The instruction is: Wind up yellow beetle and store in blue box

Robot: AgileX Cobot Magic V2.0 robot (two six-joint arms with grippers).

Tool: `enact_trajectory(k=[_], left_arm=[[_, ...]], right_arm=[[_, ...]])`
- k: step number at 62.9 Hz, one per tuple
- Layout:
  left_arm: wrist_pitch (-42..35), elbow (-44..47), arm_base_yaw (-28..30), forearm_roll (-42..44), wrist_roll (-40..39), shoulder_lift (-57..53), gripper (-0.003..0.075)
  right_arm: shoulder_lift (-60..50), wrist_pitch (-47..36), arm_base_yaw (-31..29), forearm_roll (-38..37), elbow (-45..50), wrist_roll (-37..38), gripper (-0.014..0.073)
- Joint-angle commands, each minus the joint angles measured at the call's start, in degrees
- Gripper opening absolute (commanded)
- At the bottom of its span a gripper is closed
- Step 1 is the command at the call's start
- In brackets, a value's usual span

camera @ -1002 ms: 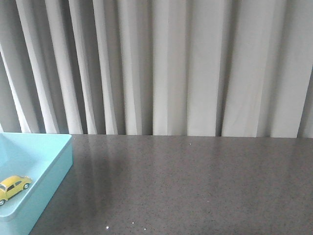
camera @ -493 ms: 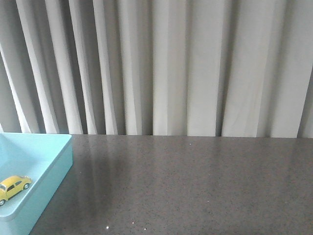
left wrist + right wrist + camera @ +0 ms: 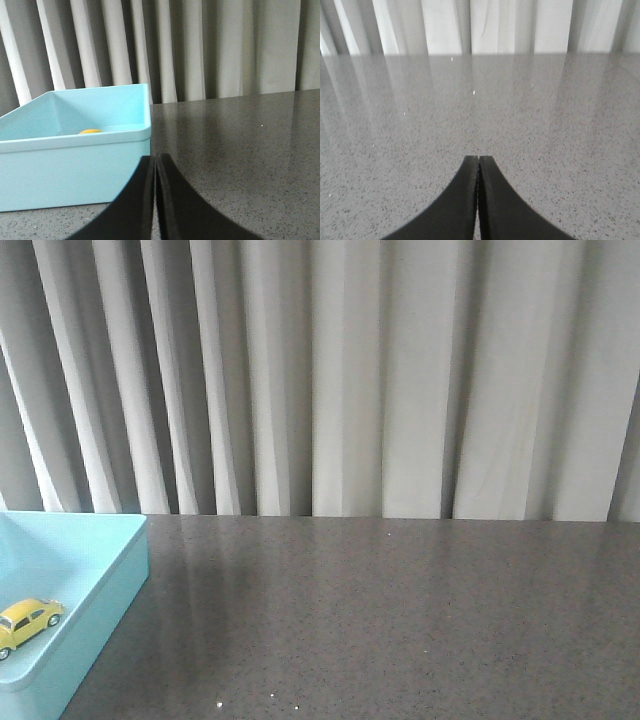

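The yellow beetle (image 3: pixel 28 621) sits inside the pale blue box (image 3: pixel 110 580) at the front view's lower left, near the box's right wall. In the left wrist view only its yellow roof (image 3: pixel 90 132) shows over the rim of the blue box (image 3: pixel 75 170). My left gripper (image 3: pixel 155 159) is shut and empty, low over the table just outside the box's near corner. My right gripper (image 3: pixel 479 160) is shut and empty over bare table. Neither gripper shows in the front view.
The dark grey speckled table (image 3: pixel 400 620) stretches to the right of the box. A pale pleated curtain (image 3: pixel 350 380) hangs along the table's far edge.
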Motion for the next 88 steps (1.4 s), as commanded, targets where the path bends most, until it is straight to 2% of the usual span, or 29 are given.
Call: enact_trajectory(k=[1,16,28,88], left_arm=[[-4.2,-0.5,0.0,-0.2,-0.4,-0.9,-0.0006],[-4.2,-0.5,0.0,-0.2,-0.4,-0.9,-0.0006],[-4.2,-0.5,0.0,-0.2,-0.4,-0.9,-0.0006],[-4.2,-0.5,0.0,-0.2,-0.4,-0.9,-0.0006]], right_arm=[[-4.9,-10.7,-0.4,0.4,4.4,0.1,-0.0005],[-11.6,-17.1,-0.4,0.4,13.3,-0.1,-0.0004],[-12.3,-14.3,-0.3,0.4,13.2,-0.1,-0.0004],[-12.3,-14.5,-0.3,0.4,13.2,-0.1,-0.0004]])
